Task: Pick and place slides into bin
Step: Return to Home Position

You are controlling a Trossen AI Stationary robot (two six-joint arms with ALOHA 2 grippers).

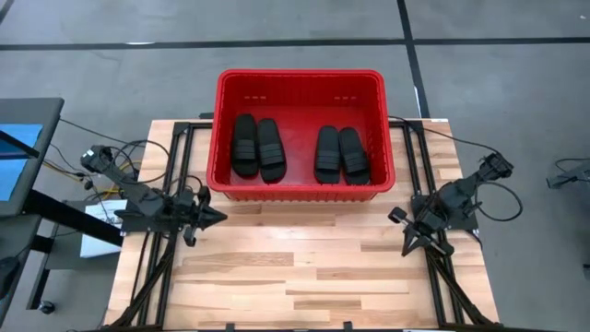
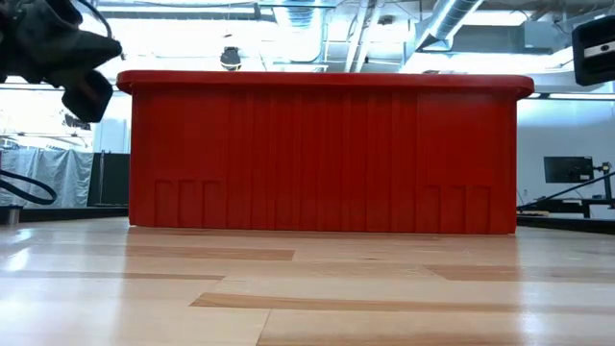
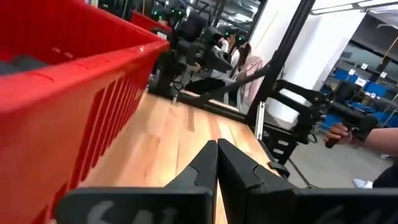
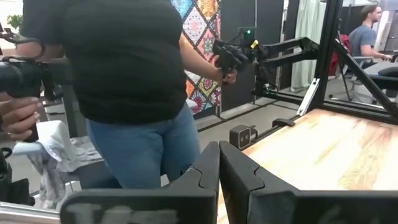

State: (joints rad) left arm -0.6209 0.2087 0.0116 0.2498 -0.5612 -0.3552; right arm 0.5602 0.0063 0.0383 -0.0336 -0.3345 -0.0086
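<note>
slides point(image 1: 258, 148): all four lay in bin point(image 1: 300, 75), two pairs, soles down
handling: likely light, soft, bendy; strap was the best hold (sole probably too wide)
left tool point(image 1: 218, 218): pressed together, near bin
right tool point(image 1: 407, 246): pressed together, over table's point(image 1: 304, 267) right

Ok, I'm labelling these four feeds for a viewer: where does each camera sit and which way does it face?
High view: overhead, straight down on the table and the bin with four slides; both arms show, left gripper and right gripper.
Low view: at table-top height, facing the bin's long wall; a dark arm part shows upper left.
Left wrist view: past its shut fingers, along the bin's side.
Right wrist view: past its shut fingers, toward a person beyond the table.
Shared: all but the right wrist view show the bin.
</note>
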